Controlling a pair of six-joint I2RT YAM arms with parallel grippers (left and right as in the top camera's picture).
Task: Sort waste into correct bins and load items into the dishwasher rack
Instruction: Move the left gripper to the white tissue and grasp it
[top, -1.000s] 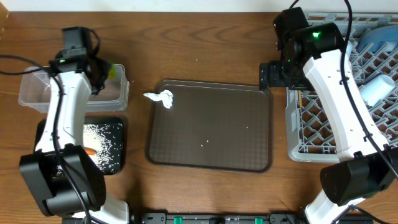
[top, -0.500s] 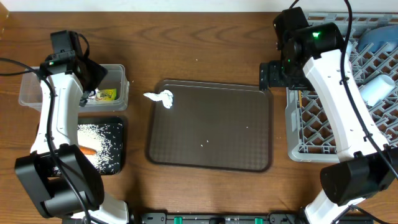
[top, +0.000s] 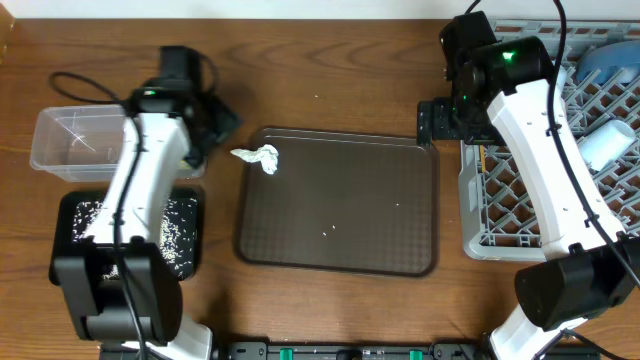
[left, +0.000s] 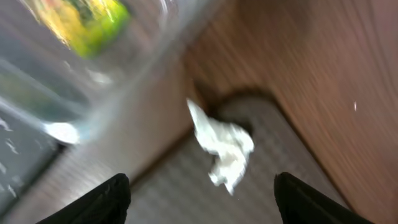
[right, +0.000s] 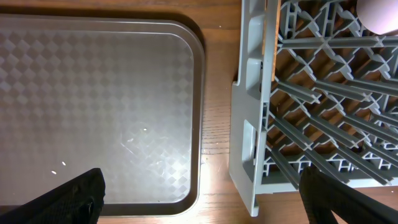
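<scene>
The left tool (top: 214, 124) hangs over the wooden tabletop (top: 330, 70) between the clear rectangular plastic tub (top: 60, 150) and the corner of the large dark brown serving tray (top: 340, 215). Its two fingers (left: 99, 202) are spread wide and hold nothing. The left wrist view is blurred, but the crumpled white paper (left: 225, 148) shows ahead of the gap, lying on the tray's far-left corner and clear of both fingers. A yellow-green wrapper (left: 93, 15) shows through the tub wall. White rice grains (top: 172, 226) are scattered in the shallow black rectangular tray (top: 75, 215) beside the tub. The right tool (right: 202, 193) is also spread and empty, over the strip of tabletop between the serving tray and the square grey plastic dishwasher rack (top: 500, 200). The rack holds a blue bowl (top: 606, 62) and a pale cup (top: 608, 148).
</scene>
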